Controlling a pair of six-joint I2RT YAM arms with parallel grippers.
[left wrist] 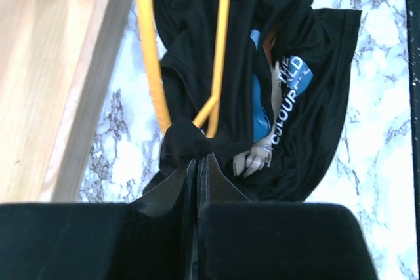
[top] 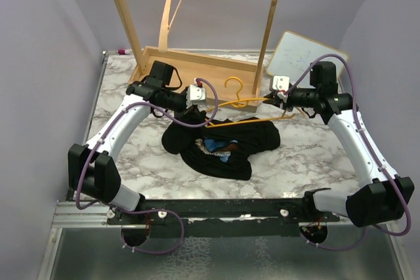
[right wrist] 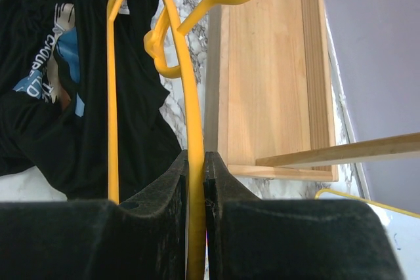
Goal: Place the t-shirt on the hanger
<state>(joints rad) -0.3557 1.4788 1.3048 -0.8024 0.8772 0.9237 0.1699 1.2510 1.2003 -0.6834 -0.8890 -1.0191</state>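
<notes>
The black t-shirt lies crumpled on the marble table, its blue and white print showing. The yellow hanger is held just above it, with its hook toward the wooden tray. My left gripper is shut on a bunch of the shirt's cloth at the hanger's left corner. The left wrist view shows that gripper, the cloth and the hanger. My right gripper is shut on the hanger's right arm. The right wrist view shows that gripper, the hanger and the shirt.
A wooden rack with a tray base stands at the back, close behind both grippers. A pale wooden hanger hangs from it. A white board leans at the back right. Purple walls close in on both sides.
</notes>
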